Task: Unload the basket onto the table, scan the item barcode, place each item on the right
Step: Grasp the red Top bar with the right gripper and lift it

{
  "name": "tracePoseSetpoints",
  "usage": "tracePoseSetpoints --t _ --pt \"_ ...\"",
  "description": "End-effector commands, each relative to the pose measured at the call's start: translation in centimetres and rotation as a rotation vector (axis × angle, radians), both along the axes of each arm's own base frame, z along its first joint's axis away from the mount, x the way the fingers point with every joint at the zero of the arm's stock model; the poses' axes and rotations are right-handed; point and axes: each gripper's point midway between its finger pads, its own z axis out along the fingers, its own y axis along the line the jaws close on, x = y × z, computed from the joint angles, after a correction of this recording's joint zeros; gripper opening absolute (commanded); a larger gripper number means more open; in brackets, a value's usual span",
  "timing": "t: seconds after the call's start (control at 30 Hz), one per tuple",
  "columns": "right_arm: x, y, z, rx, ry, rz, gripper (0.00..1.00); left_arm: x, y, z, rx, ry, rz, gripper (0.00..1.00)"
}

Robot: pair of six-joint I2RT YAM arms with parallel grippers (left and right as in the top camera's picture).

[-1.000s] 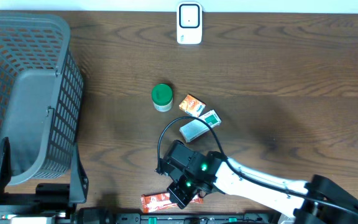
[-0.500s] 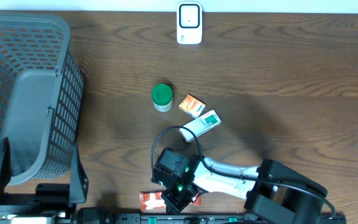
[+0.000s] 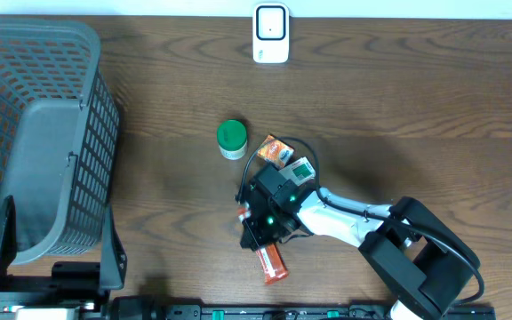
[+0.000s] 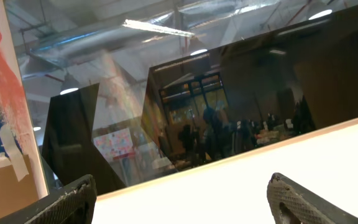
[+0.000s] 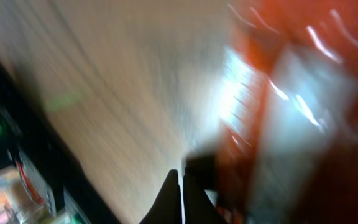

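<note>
A red packet (image 3: 271, 260) lies at the front middle of the table, and my right gripper (image 3: 258, 240) is shut on its middle. The right wrist view is blurred. There the shut right gripper (image 5: 180, 186) has the red packet (image 5: 291, 106) close against its right side, so the pinch point itself is unclear. A white scanner (image 3: 271, 34) stands at the table's far edge. In the left wrist view my left gripper (image 4: 182, 202) is open, empty and aimed up at windows and ceiling. It is at the lower left of the overhead view.
A green-lidded jar (image 3: 231, 139), an orange packet (image 3: 276, 149) and a white-and-green box (image 3: 302, 168) lie mid-table, just beyond the right wrist. A large grey mesh basket (image 3: 78, 178) fills the left side.
The right gripper swung from the table's front edge back. The red packet came with it and turned from lying sideways to nearly lengthwise. The left gripper has not changed.
</note>
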Motion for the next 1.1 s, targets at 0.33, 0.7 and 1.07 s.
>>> tracePoseSetpoints --t 0.33,0.7,1.07 --pt "3.2 2.8 6.9 0.203 -0.052 -0.040 0.72 -0.1 -0.2 -0.2 0.026 -0.001 0.006 0.87" --pt "7.0 -6.6 6.2 -0.169 -0.222 -0.236 0.92 0.1 -0.1 -0.5 0.046 0.012 0.017 0.87" --pt "5.6 -7.0 1.5 -0.260 -0.123 -0.189 0.87 0.2 -0.1 -0.8 0.045 0.027 0.017 0.87"
